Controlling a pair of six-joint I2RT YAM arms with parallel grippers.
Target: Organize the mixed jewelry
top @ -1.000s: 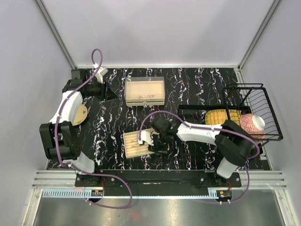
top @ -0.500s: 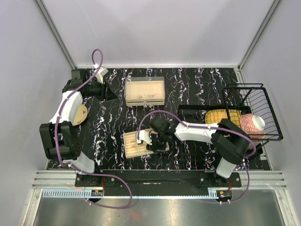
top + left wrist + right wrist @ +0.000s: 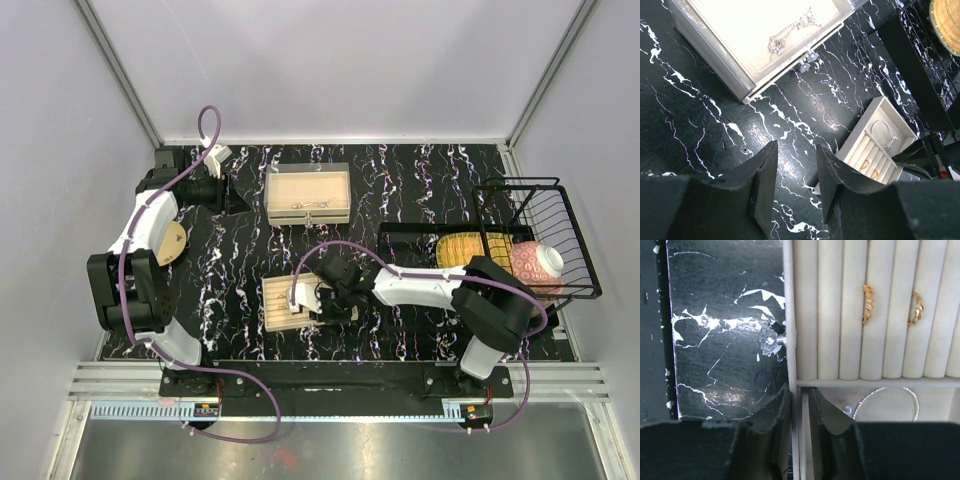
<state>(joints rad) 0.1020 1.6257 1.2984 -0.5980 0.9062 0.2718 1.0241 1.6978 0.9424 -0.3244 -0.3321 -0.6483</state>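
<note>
Closing right end effector (image 3: 799,399) astride small tray (image 3: 788,290) wall, nudged left

The side wall of a beige ring tray (image 3: 830,315) is straddled by the right hand (image 3: 799,393), one finger on each side; contact cannot be judged. Two gold rings (image 3: 868,304) are seated between the rolls. A thin silver bangle (image 3: 880,389) is laid in the adjoining compartment. A crystal knob (image 3: 770,339) is fixed to the wall, over the black marbled counter (image 3: 715,305).

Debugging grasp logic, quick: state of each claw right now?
Left claw: open, empty.
Right claw: astride the ring tray wall; grip cannot be told.
</note>
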